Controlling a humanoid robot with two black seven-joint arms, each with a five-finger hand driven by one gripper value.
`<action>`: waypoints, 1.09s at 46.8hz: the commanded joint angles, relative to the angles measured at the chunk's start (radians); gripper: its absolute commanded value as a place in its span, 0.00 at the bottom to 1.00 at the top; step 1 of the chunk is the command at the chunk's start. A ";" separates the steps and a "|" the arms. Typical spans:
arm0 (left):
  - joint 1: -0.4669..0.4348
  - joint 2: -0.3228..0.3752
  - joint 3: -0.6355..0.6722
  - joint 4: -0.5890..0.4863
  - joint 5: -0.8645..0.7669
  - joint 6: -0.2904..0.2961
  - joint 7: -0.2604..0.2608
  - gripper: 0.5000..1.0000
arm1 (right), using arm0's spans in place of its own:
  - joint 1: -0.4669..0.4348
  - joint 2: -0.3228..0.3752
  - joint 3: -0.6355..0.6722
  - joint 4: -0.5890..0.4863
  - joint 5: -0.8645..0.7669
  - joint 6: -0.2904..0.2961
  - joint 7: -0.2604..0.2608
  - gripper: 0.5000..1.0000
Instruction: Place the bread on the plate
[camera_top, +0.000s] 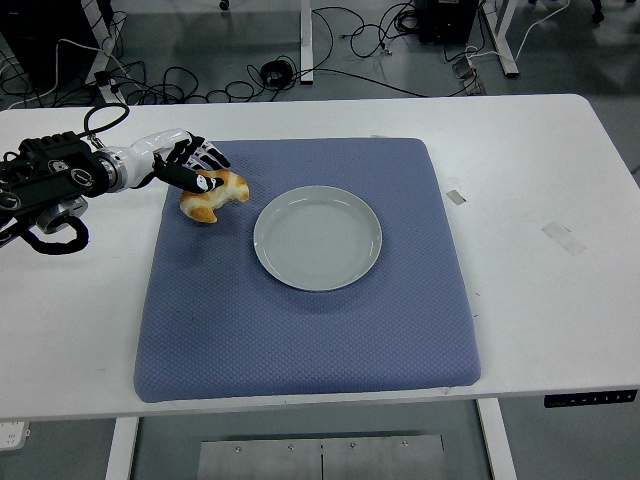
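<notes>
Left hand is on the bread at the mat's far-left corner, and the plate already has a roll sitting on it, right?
Not quite. The plate is empty in the head view. The only bread is off it, to its left, under the left hand at the far-left corner of the blue mat.
</notes>
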 joint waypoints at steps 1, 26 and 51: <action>-0.019 -0.001 -0.002 -0.006 0.000 -0.007 0.000 0.15 | 0.000 0.000 0.000 0.000 0.000 0.000 0.000 1.00; -0.118 -0.008 -0.023 -0.111 -0.005 -0.051 0.000 0.16 | 0.000 0.000 0.000 0.000 0.000 0.000 0.000 1.00; -0.117 -0.102 -0.022 -0.145 0.002 -0.053 0.000 0.16 | 0.000 0.000 0.000 0.000 0.000 0.000 0.000 1.00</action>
